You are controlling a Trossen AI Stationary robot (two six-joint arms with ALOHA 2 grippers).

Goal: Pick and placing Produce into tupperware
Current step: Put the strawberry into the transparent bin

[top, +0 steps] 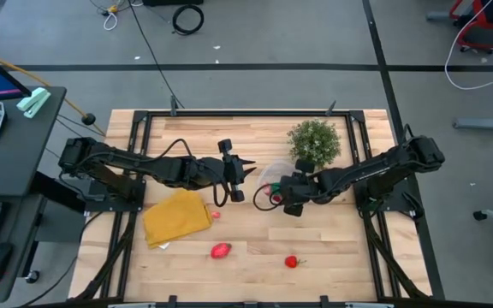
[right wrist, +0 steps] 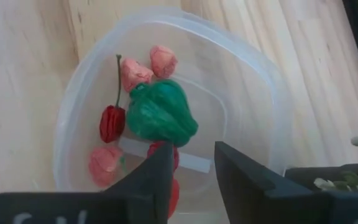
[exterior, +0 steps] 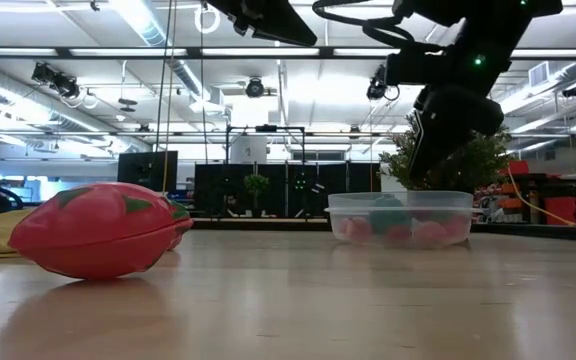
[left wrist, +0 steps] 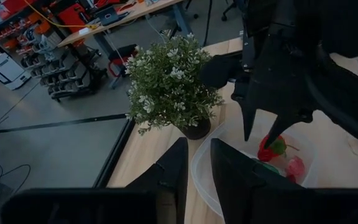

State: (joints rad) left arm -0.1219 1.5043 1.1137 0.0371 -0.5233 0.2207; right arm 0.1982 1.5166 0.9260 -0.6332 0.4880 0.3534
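The clear round tupperware (right wrist: pixel 263 87) stands on the table next to the potted plant (top: pixel 313 141). It holds a green pepper (right wrist: pixel 161 112), pink pieces (right wrist: pixel 135 73), a red chili (right wrist: pixel 112 122) and a red piece (left wrist: pixel 271 148). My right gripper (right wrist: pixel 192 165) hangs open just above it, fingers pointing down, with the red piece below the fingertips (left wrist: pixel 247 127). My left gripper (left wrist: pixel 199 163) is open and empty, raised to the left of the tupperware (top: pixel 268 175). Loose red produce lies on the table at the near side (top: pixel 221 250), (top: pixel 291 262), and a small piece (top: pixel 216 215) by the cloth.
A yellow folded cloth (top: pixel 176 216) lies left of centre under the left arm. The bushy potted plant stands right behind the tupperware, close to the right arm. In the low view a big red piece (exterior: pixel 103 230) lies close in front. The table's near part has bare wood (top: pixel 255 235).
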